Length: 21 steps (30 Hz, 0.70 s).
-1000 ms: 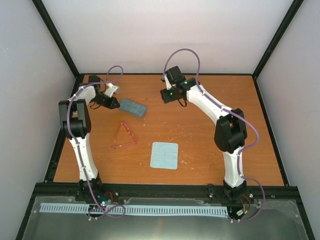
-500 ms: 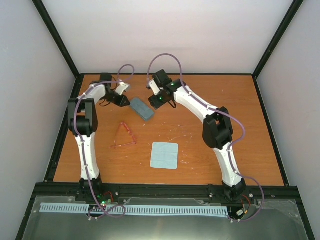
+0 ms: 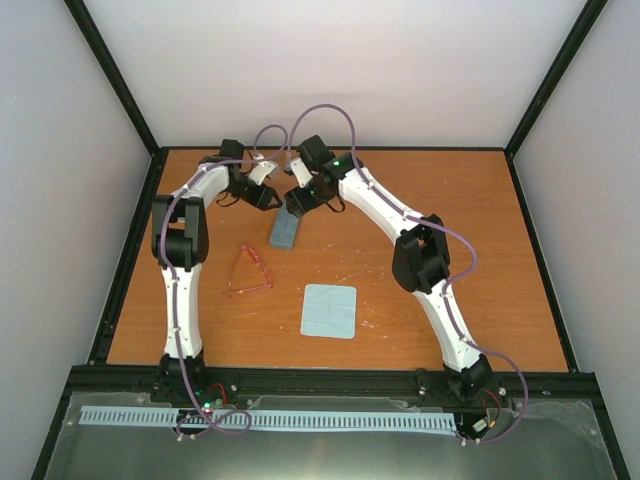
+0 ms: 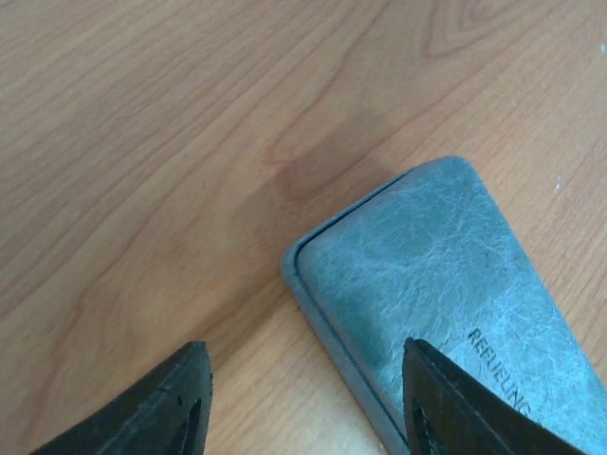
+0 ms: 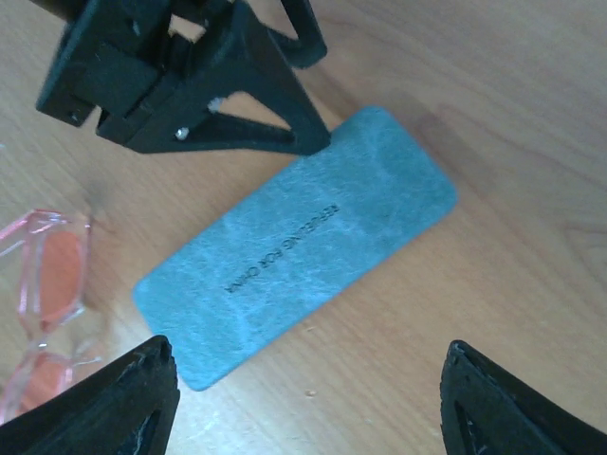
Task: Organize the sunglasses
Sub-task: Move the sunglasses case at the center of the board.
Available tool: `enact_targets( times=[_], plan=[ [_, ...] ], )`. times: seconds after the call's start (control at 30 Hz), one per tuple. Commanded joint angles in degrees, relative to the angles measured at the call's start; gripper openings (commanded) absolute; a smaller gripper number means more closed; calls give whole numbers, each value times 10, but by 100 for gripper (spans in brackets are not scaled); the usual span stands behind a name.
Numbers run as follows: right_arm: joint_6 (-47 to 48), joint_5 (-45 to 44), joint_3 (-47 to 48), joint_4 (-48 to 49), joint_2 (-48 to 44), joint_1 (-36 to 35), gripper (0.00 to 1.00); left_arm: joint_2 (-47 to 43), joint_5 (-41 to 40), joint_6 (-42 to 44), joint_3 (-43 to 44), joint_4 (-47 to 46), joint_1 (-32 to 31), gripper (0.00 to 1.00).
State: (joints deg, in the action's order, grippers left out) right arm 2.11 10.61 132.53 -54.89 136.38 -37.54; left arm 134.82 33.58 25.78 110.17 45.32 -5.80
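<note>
Sunglasses [image 3: 248,270], in the top external view, are lying on the table [image 3: 450,250] left of centre, apart from the closed grey-blue case [image 3: 284,232], which is resting flat just beyond them. A light-blue cloth [image 3: 329,310] is lying nearer the arm bases, to the right of the sunglasses. The left gripper [image 3: 272,198] and right gripper [image 3: 297,203] are hovering close together over the far end of the case; their openings are too small to read here.

Left wrist view: the left gripper's jaws are standing well apart and holding nothing, with a corner of the case showing between the fingers [image 4: 161,412].

Right wrist view: the right gripper's fingers [image 5: 128,408] are standing wide apart and gripping nothing. The case is lying flat below them, lettering upward, and the pink-framed sunglasses are showing at the left edge, near one end of the case.
</note>
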Motion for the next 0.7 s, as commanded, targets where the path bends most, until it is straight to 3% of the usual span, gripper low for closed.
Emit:
enact_targets(
  times=[0.0,0.07,0.13,0.2,0.33,0.43,0.53,0.57,0.67],
  plan=[
    [-95,66,17,-34,20,-2,73,-71,-19,-61,-28,-43,33,58],
    [-120,69,14,-34,23,-1,67,-96,-20,-68,-47,-68,50,47],
    [-138,77,18,-36,29,0,61,-104,-24,-48,-50,-59,52,27],
    [-155,92,23,-35,36,1,61,-94,-5,-17,-44,-23,46,17],
    [-167,104,44,-51,47,4,66,-84,0,31,-83,23,19,9],
    [-170,99,41,-59,46,9,56,-87,-13,45,-121,20,13,7],
    [-168,96,41,-65,45,13,33,-89,-32,60,-148,20,2,6],
    [-166,97,40,-67,45,14,31,-90,-33,63,-155,19,-2,6],
    [-162,101,41,-71,45,17,47,-90,-36,65,-171,17,-16,7]
  ],
)
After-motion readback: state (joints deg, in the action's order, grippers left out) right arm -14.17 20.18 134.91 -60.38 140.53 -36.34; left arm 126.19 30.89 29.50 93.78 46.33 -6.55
